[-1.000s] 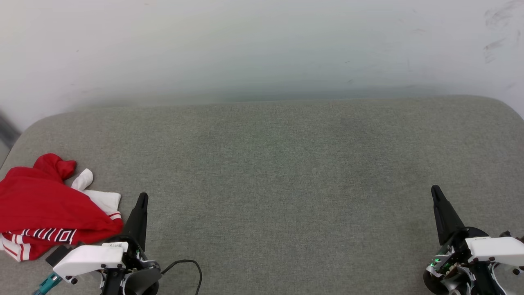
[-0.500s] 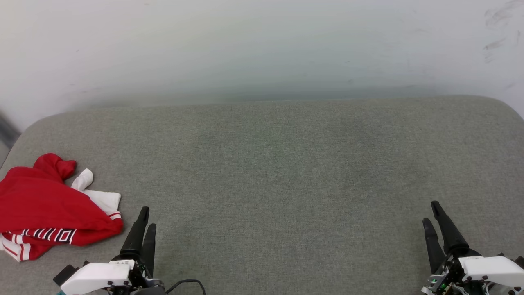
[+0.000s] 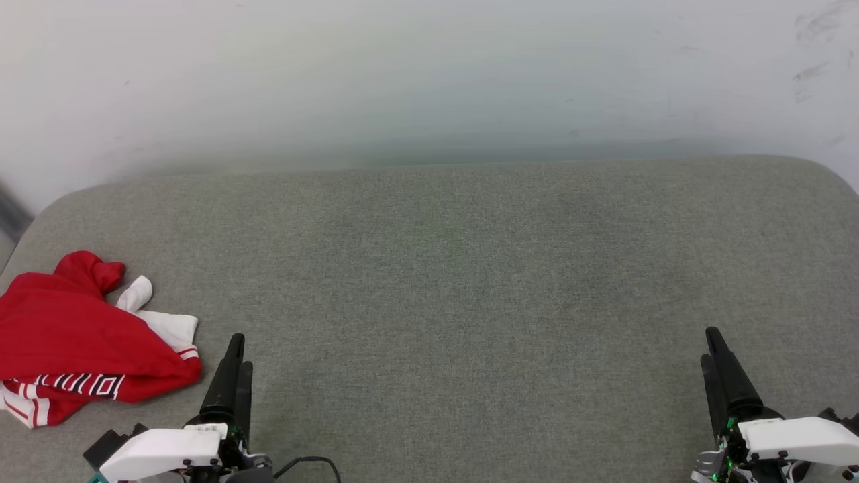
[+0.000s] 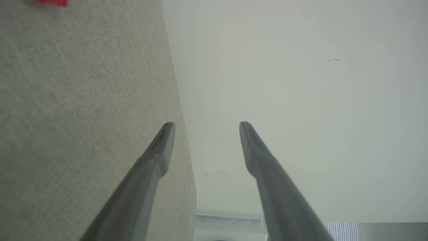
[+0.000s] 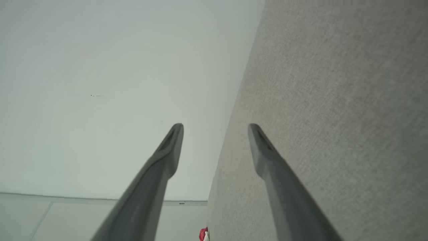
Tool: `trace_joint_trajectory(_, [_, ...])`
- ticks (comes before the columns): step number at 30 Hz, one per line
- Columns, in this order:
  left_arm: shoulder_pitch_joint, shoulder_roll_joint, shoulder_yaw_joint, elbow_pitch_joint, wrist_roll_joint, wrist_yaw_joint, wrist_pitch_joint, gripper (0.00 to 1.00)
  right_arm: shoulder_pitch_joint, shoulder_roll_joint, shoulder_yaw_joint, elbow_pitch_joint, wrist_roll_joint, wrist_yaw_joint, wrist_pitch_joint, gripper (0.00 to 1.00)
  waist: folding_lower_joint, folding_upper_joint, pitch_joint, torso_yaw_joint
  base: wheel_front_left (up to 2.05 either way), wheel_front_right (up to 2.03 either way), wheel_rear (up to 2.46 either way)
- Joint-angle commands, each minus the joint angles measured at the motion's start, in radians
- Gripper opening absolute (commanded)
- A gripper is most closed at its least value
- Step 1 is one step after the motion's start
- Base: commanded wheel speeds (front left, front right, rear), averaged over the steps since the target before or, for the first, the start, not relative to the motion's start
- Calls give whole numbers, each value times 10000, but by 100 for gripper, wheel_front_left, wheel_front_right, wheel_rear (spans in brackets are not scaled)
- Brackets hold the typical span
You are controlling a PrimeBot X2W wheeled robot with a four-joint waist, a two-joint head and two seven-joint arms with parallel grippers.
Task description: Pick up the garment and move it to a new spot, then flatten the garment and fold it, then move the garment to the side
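Grey woven bench (image 3: 470, 268), rounded corners, white wall (image 3: 402, 80) behind.
Red garment (image 3: 67, 335) lay crumpled; left end effector (image 3: 240, 350), right end effector (image 3: 709, 343) released.

The garment (image 3: 74, 335) lies on the cushion (image 3: 470, 268) at lower left, the left gripper (image 3: 241, 351) just right of it, the right gripper (image 3: 708, 344) at lower right, the wall (image 3: 402, 80) behind.

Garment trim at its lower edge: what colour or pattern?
Red and white stripes on the garment, clearest in the head view.
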Motion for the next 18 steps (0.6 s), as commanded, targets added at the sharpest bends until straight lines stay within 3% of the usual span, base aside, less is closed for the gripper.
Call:
trace_joint_trajectory(1, [-60, 32, 121, -243, 386, -1, -133, 100, -92, -3, 6, -240, -589, 2, -148, 100, 0, 0, 3, 3, 0, 0, 0])
trace_joint_trajectory(9, [-34, 39, 673, -401, 1554, -1, -464, 100, -64, -3, -268, -606, -2288, 2, -481, 100, 0, 0, 17, 13, 0, 0, 0])
trace_joint_trajectory(18, [-95, 44, 1286, -895, 3127, -1, -803, 100, -51, -2, -108, -1517, -5028, 2, -823, 100, 0, 0, 57, 25, 0, 0, 0])
